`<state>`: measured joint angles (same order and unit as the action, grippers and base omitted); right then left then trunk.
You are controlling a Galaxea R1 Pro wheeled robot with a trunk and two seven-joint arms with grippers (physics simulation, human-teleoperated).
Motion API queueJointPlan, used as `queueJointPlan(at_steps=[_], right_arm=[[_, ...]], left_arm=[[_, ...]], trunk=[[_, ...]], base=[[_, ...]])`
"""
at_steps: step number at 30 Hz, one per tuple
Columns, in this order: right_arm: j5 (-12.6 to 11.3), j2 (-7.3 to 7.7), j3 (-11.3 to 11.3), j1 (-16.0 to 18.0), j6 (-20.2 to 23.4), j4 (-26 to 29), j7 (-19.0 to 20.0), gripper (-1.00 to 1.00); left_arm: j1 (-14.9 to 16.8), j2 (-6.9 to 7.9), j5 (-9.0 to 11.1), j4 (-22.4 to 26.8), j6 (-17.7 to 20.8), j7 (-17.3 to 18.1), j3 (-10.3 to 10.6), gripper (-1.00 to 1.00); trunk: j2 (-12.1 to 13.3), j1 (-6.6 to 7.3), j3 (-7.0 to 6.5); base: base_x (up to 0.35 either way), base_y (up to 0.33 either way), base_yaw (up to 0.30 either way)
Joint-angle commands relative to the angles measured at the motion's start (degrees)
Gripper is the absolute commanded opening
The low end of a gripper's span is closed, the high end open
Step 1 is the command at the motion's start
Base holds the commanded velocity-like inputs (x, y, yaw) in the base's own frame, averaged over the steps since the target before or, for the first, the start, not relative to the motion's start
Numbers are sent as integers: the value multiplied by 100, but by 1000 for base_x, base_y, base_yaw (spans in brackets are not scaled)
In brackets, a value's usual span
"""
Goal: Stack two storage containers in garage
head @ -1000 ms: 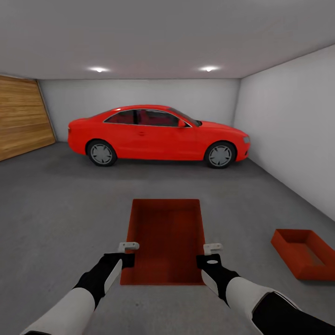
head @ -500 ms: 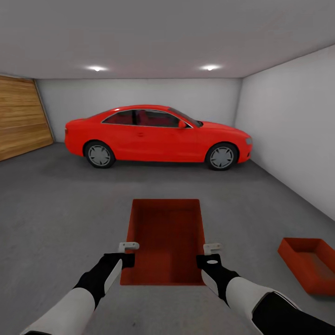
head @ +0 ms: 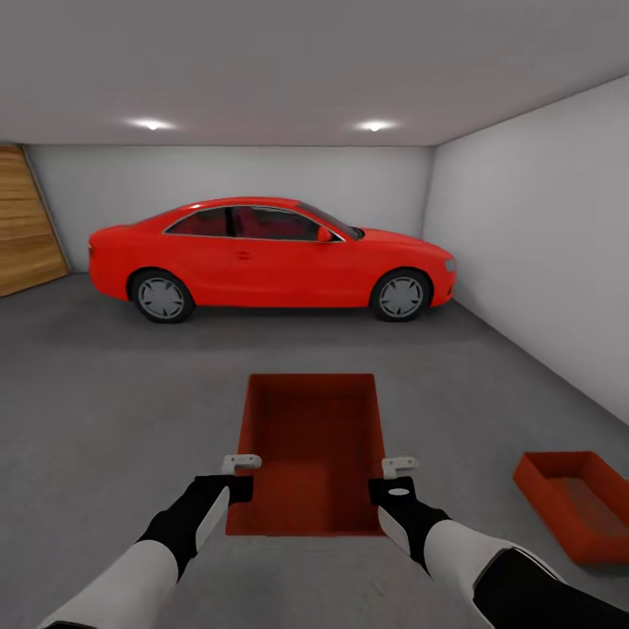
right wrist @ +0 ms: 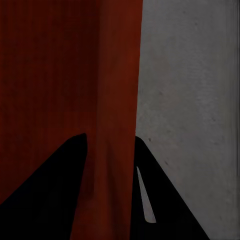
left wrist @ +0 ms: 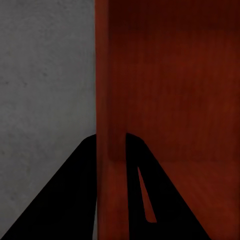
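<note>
Camera's swinging right – car point(head: 271, 258) sliding left in view. Left gripper point(head: 241, 461) & right gripper point(head: 399, 466) are each clamping a side wall of carried bin point(head: 310, 445). Carry step; next: lining up over other bin point(head: 572, 502) on garage floor point(head: 105, 411), then lowering.

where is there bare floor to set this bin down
Bare grey floor spreads between the car and the held bin, widest toward the wooden door. Another patch lies between the held bin and the second bin. It is tighter by the white wall, where that second bin sits. Both grippers, left and right, clamp the held bin's side walls.
</note>
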<state>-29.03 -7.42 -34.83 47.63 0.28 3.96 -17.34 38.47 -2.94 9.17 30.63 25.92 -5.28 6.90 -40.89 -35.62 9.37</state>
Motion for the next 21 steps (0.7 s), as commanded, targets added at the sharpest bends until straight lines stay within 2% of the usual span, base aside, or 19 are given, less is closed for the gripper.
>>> queueJointPlan(at_steps=[1, 21], right_arm=[[-147, -14, -59, 4, -11, -27, -586, -100], [-156, -14, -59, 5, -11, -27, -580, -100]], left_arm=[[5, -49, -170, 22, -219, -78, -13, -100], [3, -49, -161, 14, -219, -76, -13, -100]], trunk=[[-7, -5, 9], [-7, -5, 9]], base=[[322, 0, -275], [322, 0, -268]])
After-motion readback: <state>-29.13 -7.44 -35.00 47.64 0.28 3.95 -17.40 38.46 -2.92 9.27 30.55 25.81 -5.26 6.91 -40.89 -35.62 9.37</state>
